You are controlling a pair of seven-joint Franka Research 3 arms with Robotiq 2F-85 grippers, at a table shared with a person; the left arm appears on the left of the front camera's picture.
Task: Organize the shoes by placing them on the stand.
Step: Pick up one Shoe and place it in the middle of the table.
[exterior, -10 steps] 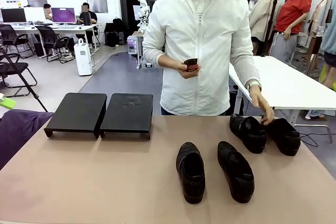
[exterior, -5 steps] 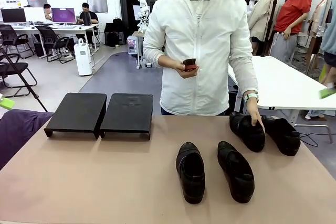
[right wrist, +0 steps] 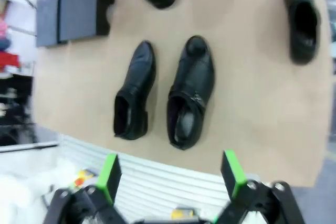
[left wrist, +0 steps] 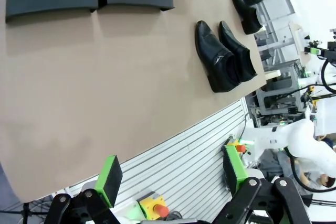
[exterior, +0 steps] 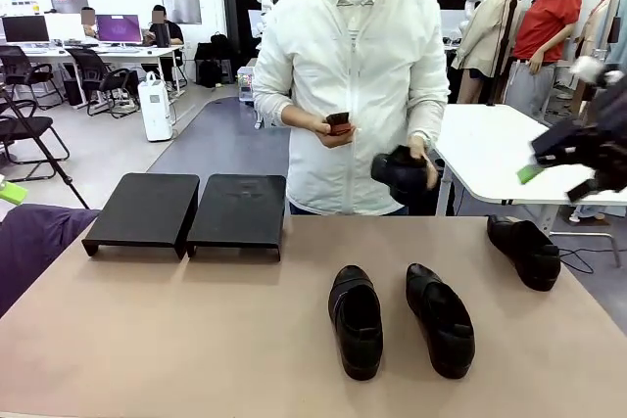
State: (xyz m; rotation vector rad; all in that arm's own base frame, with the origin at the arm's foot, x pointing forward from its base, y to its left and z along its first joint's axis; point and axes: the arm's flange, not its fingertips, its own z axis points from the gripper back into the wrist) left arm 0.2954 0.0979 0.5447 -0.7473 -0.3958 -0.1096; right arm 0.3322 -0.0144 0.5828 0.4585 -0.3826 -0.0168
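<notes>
The person's hand (exterior: 423, 154) has lifted one shoe (exterior: 400, 173) off the table (exterior: 196, 330); the right arm (exterior: 598, 139) has swung in at the side.

Tan table (exterior: 196, 340); purple cloth (exterior: 34, 242) at left edge; white table (exterior: 500, 159) beyond right; monitors (exterior: 118, 28) on far desk.

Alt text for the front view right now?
A person behind the table holds one black shoe in one hand, a small brush in the other. Three shoes lie on the table, two at centre and one at far right, none yet on the two stands at left. The right gripper hangs blurred at the right edge.
</notes>
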